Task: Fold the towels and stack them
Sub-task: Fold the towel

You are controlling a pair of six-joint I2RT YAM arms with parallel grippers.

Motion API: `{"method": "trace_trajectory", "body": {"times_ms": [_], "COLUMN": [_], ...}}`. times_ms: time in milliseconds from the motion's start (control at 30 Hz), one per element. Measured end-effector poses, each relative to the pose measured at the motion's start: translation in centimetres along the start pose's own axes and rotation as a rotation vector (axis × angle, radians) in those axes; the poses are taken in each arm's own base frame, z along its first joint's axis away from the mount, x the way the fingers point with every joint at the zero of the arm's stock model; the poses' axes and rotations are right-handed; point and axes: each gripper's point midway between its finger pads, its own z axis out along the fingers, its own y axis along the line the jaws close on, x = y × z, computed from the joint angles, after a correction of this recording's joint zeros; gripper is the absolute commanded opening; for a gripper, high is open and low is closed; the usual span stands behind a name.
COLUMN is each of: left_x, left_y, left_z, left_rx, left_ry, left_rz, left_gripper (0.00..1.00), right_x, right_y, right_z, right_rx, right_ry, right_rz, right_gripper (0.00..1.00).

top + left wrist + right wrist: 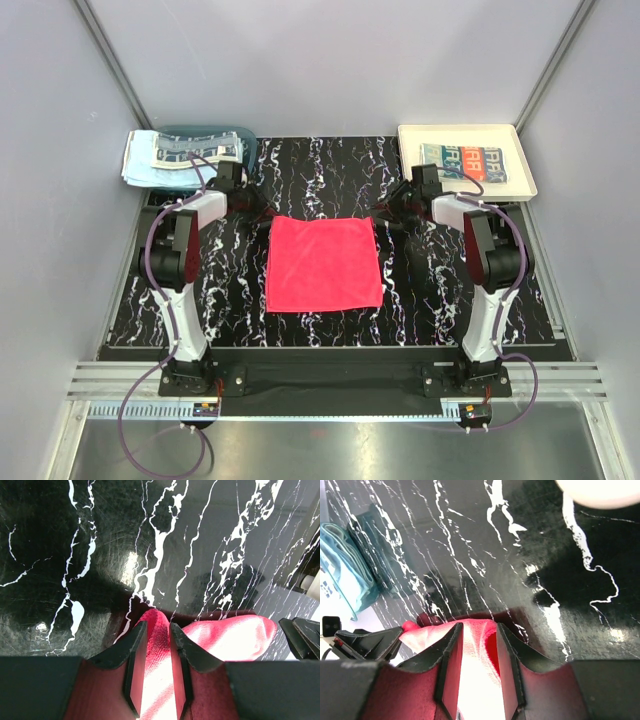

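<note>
The pale marks on the folded towels (465,163) in the cream tray (455,132) at the upper right of the top view look like lettering. The teal basket (205,130) at the upper left holds loose towels (165,158), light blue and patterned, which spill over its left rim. At the centre of the black marbled mat (320,170) the red towel (323,265) lies spread flat and nearly square, and its lower edge stops short of the mat's lower border. Bare mat runs in a strip down each side of it, between the cloth and the two arms, and a wider band lies open above its upper edge, up to the basket and tray. The left gripper (158,625) sits at the towel's upper left corner; its jaws are drawn in to a narrow gap, with a raised ridge of red cloth between them. The right gripper (479,626) is at the upper right corner, its jaws part open around a fold of the same cloth.
</note>
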Motion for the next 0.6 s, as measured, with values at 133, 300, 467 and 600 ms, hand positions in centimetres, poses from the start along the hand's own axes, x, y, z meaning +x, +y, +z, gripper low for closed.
{"method": "trace_trajectory", "body": {"times_ms": [133,300,467,600], "left_x": [0.1,0.1,0.1,0.1], "left_y": [0.2,0.1,0.1,0.1], "left_z": [0.2,0.2,0.2,0.2], "left_rx": [-0.003,-0.002,-0.002,-0.002], "left_ry": [0.004,0.004,0.004,0.005], "left_rz": [-0.002,-0.002,-0.003,-0.004], "left_gripper": [0.28,0.27,0.26,0.25], "right_x": [0.3,0.3,0.4,0.4], "right_y": [-0.4,-0.5,-0.3,-0.4], "right_z": [0.4,1.0,1.3,1.4], "right_rx": [0.004,-0.005,-0.022,-0.026], "right_ry": [0.013,0.019,0.023,0.024], "right_rz": [0.013,0.026,0.039,0.045], "right_gripper": [0.39,0.39,0.39,0.39]}}
